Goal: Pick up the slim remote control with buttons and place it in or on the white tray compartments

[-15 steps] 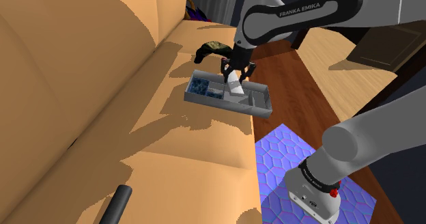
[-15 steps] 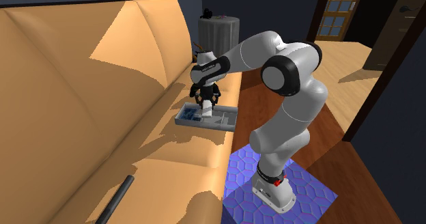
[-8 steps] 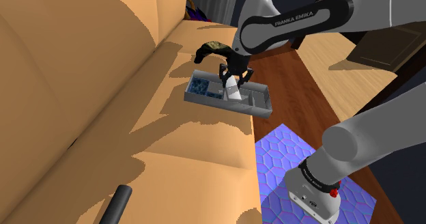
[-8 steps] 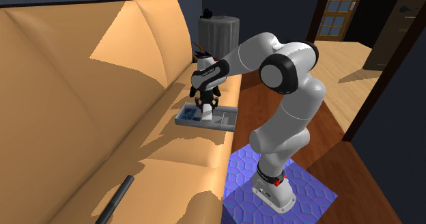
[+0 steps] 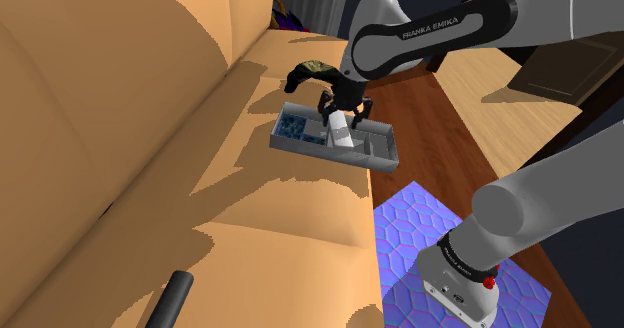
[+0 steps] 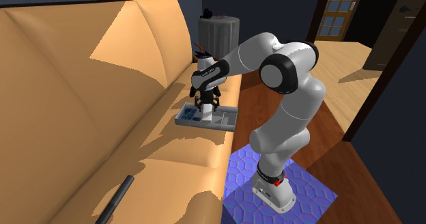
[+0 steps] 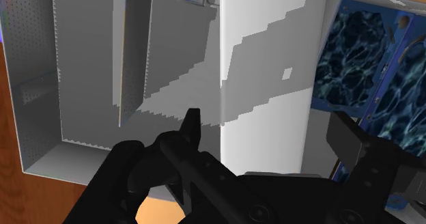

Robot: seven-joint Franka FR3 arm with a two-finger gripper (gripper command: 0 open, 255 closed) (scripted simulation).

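Remote control [image 5: 340, 134]: one, drawn as a plain white flat-faced oblong, its lower end inside the tray, upper middle of the shoulder view
Tray [image 5: 312, 149]: one, grey and thin-walled, rectangular, lying on the sofa seat near its front edge
Jaws: apart, one black finger on each side of the remote, a narrow gap showing on both sides in the wrist view
Wrist view: two grey bays [image 7: 89, 72] parted by one thin wall on one side of the remote, one bay with a mottled blue pattern [image 7: 355, 59] on the other
Sofa [image 5: 150, 126]: one, smooth tan cushions
Second exterior view: one ribbed grey cylinder [image 6: 218, 35] beyond the sofa's end, upper middle
Black rod [image 5: 170, 296]: one, round-ended, lower left on the seat
Stand [image 5: 420, 236]: top tiled in blue hexagons, lower right
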